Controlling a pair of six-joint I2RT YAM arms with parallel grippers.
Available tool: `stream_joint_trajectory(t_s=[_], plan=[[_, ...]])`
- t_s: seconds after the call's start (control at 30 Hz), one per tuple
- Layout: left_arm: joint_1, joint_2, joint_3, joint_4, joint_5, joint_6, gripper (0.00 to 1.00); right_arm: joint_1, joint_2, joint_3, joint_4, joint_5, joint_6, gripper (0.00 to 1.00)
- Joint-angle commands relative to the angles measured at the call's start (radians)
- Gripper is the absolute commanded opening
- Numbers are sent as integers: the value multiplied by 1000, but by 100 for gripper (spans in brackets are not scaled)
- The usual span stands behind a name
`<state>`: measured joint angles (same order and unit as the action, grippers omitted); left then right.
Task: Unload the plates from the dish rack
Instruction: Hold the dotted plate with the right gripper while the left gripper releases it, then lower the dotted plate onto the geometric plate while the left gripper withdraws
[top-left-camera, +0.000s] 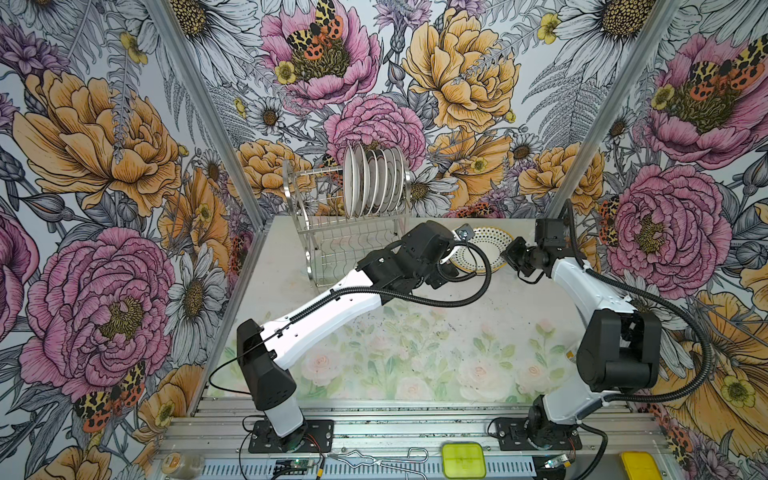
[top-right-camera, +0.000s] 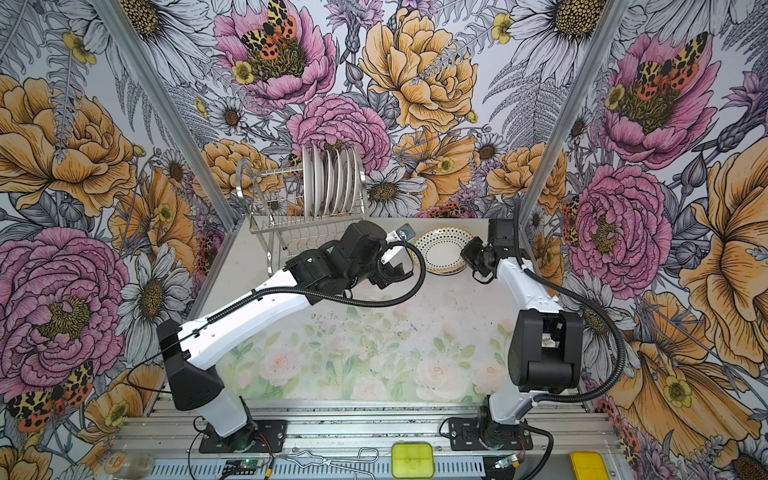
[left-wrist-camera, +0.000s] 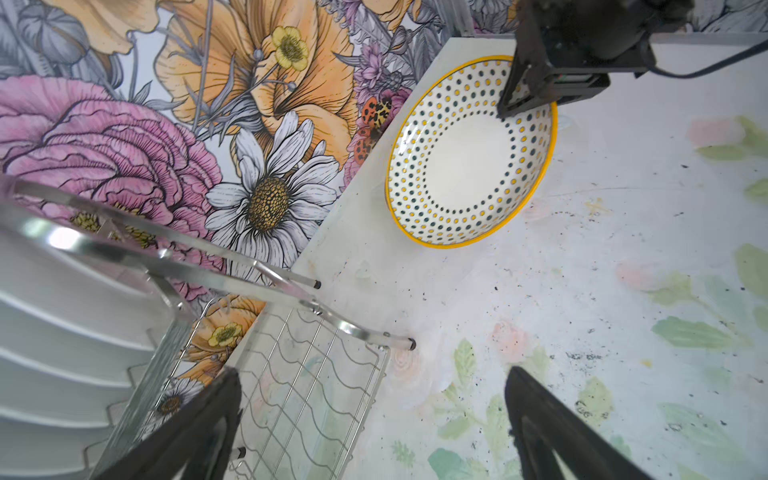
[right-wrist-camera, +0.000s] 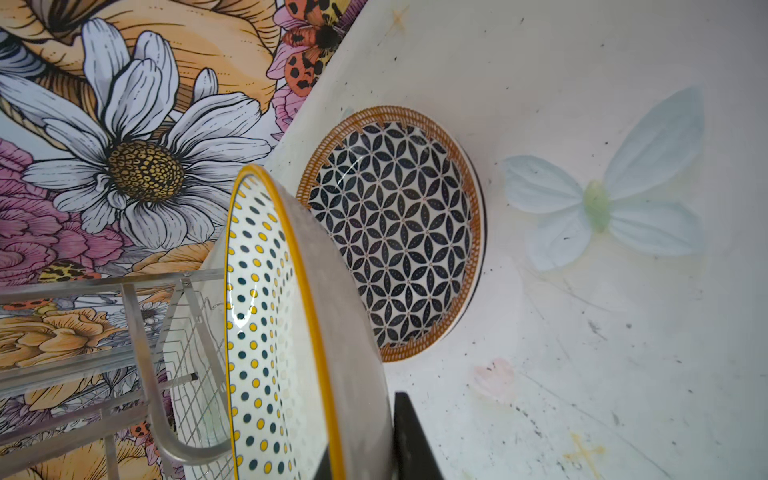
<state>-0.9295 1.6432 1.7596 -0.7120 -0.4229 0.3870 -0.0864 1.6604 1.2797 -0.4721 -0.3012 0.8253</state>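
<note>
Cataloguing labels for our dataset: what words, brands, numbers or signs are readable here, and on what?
No readable text in any view.
Dot-patterned white plate with yellow rim: dots only.
Plate with dark petal lattice and brown rim: pattern only.
White plates standing in the steel wire dish rack: edge-on, faces hidden.
Small circuit board on the front rail: markings too small to read.
Lime-green square box: nothing legible.

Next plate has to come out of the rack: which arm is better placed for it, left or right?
Likely left. The left claw is open, empty and beside the dish rack with its upright plates; the right claw is shut on the dotted plate.
</note>
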Motion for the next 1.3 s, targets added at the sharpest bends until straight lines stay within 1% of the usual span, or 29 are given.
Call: stream_joint_trajectory(t_s=[0.0, 0.1, 0.17, 0.27, 0.4, 0.5, 0.8, 1.0, 1.17, 1.2, 1.27], plan=[[69, -103, -62, 82, 7, -154, 99, 2, 28, 78, 152, -3, 31, 0], [148, -181, -138, 102, 67, -259, 99, -3, 77, 83, 216, -17, 50, 0], [195, -223, -176, 108, 80, -316, 99, -3, 104, 91, 237, -17, 59, 0], [250, -298, -252, 151, 89, -375, 99, -4, 142, 101, 262, -4, 74, 0], [320, -392, -350, 224, 143, -450, 99, -4, 191, 121, 296, -5, 87, 0], [365, -430, -389, 243, 174, -508, 99, -6, 220, 128, 316, -4, 95, 0], [408, -471, -438, 239, 127, -582, 99, -5, 265, 139, 331, 4, 99, 0], [451, -508, -478, 256, 194, -594, 99, -5, 289, 135, 330, 13, 98, 0], [471, -514, -482, 256, 207, -600, 99, -4, 289, 118, 327, 34, 89, 0], [474, -513, -478, 255, 206, -603, 99, -3, 288, 114, 324, 37, 87, 2], [478, -513, -476, 251, 207, -605, 99, -4, 289, 115, 313, 38, 80, 9]])
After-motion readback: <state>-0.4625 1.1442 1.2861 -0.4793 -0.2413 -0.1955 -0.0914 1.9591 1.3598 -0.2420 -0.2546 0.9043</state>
